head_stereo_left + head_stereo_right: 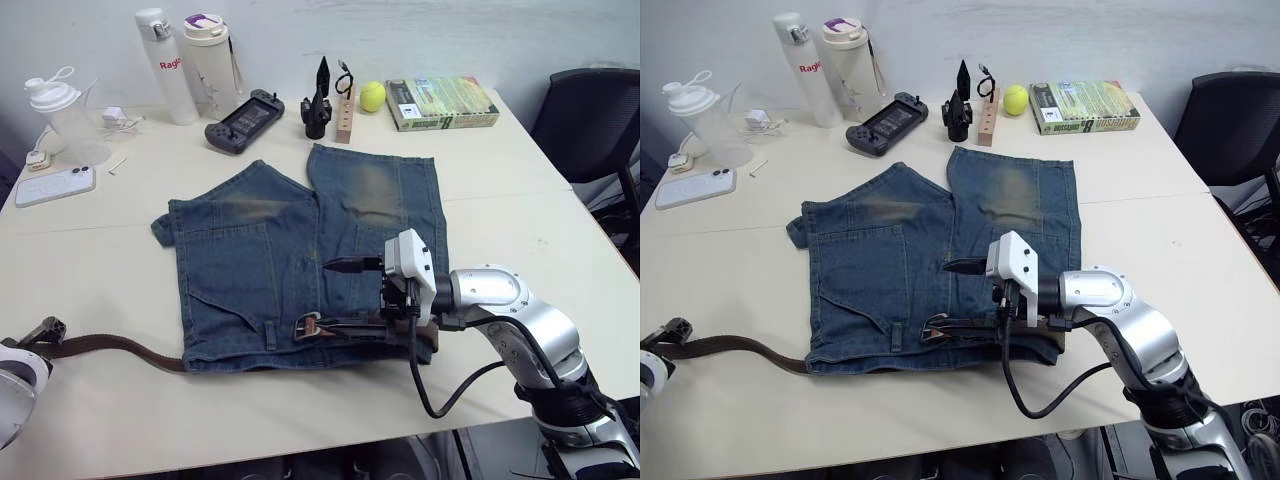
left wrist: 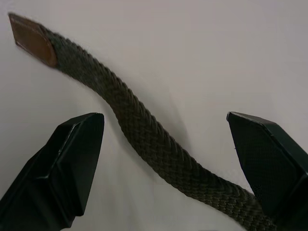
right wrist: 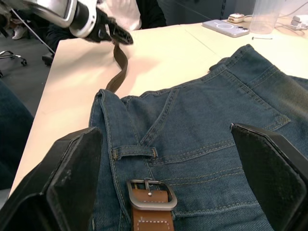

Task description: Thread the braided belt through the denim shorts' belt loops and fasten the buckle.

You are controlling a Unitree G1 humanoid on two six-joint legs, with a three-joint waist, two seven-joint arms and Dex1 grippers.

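Denim shorts point(image 1: 300, 270) spread flat on pale tabletop point(image 1: 100, 250), waistband toward robot; blue twill w/ faded yellowish patches on both legs, contrast stitching on pockets. Braided belt point(image 1: 110, 347) partly threaded: dark olive woven strap runs along waistband, exits shorts' left edge, curves across bare table toward left gripper point(image 2: 166, 144). Wrist view there: tight basket-weave texture, strap ending in smooth tan leather tip point(image 2: 32, 38), rounded. Left fingers point(image 2: 72, 159) spread wide, black wedge-shaped pads either side of strap, not touching it.

Buckle point(image 3: 151, 194) lying on waistband near shorts' middle: rectangular silver-grey metal frame w/ prong, stitched tan leather tab behind it. Belt loop point(image 3: 134, 153), narrow denim strip w/ orange bar-tacks, just beyond buckle, nothing through it. Buckle unfastened.

Right gripper point(image 3: 168, 183) over waistband at shorts' right half, fingers point(image 3: 72, 178) wide apart, holding nothing; matte black textured pads straddling buckle, apart from it. White boxy wrist housing, silver rounded forearm, black cable looping under.

Far side of table: two tall white bottles point(image 1: 185, 65), clear plastic shaker point(image 1: 65, 115), white phone point(image 1: 55, 185), dark handheld game console point(image 1: 243, 121), black pointed parts beside wooden block point(image 1: 345, 115), yellow-green tennis ball point(image 1: 372, 95), green-cover book point(image 1: 442, 103). Black office chair point(image 1: 590, 120) at right.
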